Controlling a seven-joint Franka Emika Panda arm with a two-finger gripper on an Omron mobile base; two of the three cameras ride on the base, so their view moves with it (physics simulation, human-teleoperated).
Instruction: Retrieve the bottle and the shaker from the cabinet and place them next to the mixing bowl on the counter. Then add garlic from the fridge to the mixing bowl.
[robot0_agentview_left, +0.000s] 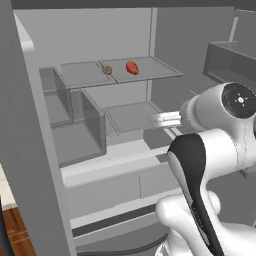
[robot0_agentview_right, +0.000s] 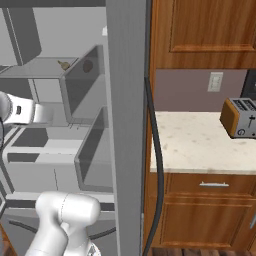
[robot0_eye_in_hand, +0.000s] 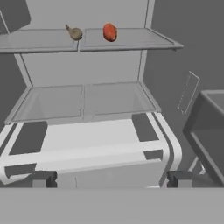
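- Dark fingertips of the pincer (robot0_eye_in_hand: 109, 179) rise at the bottom of the hand view, set wide apart with nothing between them; a wide stance suits a reach for something small and round.
- White arm: in the left base view it rises in front of the open fridge and the hand points inward at about the middle shelf's height, so the step in hand looks like the approach to the garlic, not a grasp.
- Pale drawer tops and rails lie nearest the hand, low in the fridge, with nothing on them.
- Glass middle shelf (robot0_eye_in_hand: 83, 103) comes next, also bare.
- Upper shelf (robot0_agentview_left: 150, 75) sits higher; the garlic (robot0_eye_in_hand: 75, 33), a small tan bulb with a stem, rests there near the seam between the two panes.
- Just beside the garlic, apart from it, lies a red-orange item (robot0_eye_in_hand: 110, 32), probably a tomato; a careless closing could catch it instead.
- Judging from this, the hand must rise and go deeper before closing.
- Off to the right, past the fridge wall, the counter (robot0_agentview_right: 195, 145) carries a toaster (robot0_agentview_right: 240, 117); the garlic belongs in a bowl out there.
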